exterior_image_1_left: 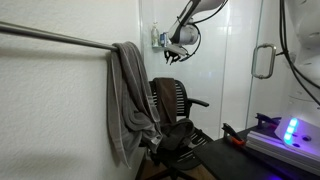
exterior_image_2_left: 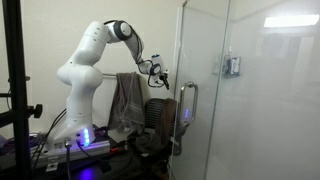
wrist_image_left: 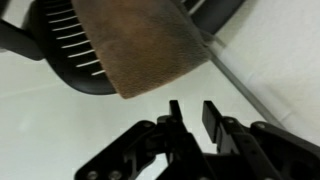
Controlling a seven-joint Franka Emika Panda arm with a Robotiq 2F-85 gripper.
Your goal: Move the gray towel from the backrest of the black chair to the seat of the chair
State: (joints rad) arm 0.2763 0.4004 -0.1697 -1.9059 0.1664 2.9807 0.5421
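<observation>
So the gray towel (wrist_image_left: pixel 140 45) is draped over the top of the ribbed backrest (wrist_image_left: pixel 75 45) of the black chair (exterior_image_1_left: pixel 172 100), which the wrist view shows best: a brownish-gray flap hanging down over the ribs. The gripper (wrist_image_left: pixel 192 110) hovers above it, not touching. Its jaws sit with only a narrow gap between them and nothing in it, so they look too narrow for a bunched fold of cloth.

Handling-wise this looks like an easy one weight-wise but a floppy one. It reads as light, soft, limp cloth with a slightly fuzzy surface, so probably not slippery, and nothing about it is fragile. It won't hold any shape, so whatever part isn't pinched will hang and drag. The best hold is probably the fold right where it crosses the top edge of the backrest. A pinch there should lift both hanging halves together, whereas a corner grab could let it trail and snag on the ribs or an armrest on the way to the seat (exterior_image_1_left: pixel 185 140).

Count:
- one dark towel on the chair
- one bigger, lighter towel (exterior_image_1_left: pixel 125 95) on the metal bar (exterior_image_1_left: pixel 50 38) just left of the chair, which is the one to avoid
- one chair
- one arm with one gripper
</observation>
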